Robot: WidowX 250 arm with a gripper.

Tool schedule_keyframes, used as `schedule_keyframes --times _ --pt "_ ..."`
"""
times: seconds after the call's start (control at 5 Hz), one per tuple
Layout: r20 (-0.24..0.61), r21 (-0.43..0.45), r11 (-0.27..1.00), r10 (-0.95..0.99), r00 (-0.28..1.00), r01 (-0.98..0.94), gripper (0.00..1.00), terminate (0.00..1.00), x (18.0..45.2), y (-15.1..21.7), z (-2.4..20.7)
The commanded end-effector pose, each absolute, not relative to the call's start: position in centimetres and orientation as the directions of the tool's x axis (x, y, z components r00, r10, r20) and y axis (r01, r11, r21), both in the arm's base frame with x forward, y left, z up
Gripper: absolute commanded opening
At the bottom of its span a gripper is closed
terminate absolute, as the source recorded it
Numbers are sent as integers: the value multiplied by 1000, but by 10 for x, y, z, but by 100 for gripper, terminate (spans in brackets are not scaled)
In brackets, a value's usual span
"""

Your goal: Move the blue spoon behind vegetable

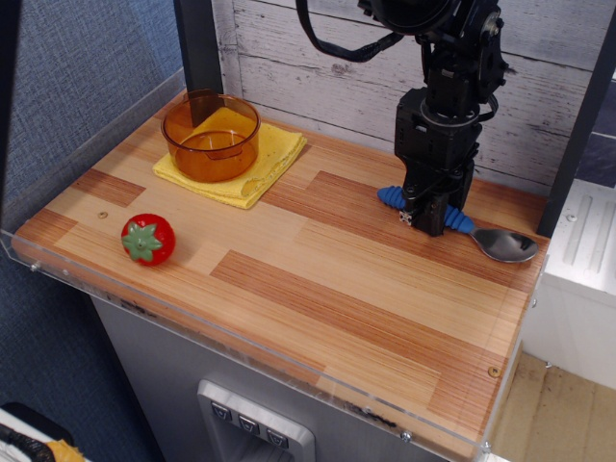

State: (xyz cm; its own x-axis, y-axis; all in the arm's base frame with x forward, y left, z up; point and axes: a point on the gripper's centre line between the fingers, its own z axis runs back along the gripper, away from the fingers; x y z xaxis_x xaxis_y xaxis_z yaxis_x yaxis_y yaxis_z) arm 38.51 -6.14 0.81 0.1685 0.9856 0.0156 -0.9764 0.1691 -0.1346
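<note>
Gripper clamped on blue spoon near table back-right edge, bowl end close to the rim. Vegetable front-left, well apart; bare wood between them.

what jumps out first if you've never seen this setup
The black gripper stands out, planted over the blue spoon at the table's back right. Next, the red tomato sits alone near the front left edge, and an orange bowl rests on a yellow cloth at back left.
</note>
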Motion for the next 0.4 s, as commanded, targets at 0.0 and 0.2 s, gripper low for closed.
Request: schedule_keyframes --times 0.0,0.2 --pt "20 -228 134 991 132 -964 0 0 391 -53 20" --pt "32 -257 167 986 164 -952 0 0 385 -47 34"
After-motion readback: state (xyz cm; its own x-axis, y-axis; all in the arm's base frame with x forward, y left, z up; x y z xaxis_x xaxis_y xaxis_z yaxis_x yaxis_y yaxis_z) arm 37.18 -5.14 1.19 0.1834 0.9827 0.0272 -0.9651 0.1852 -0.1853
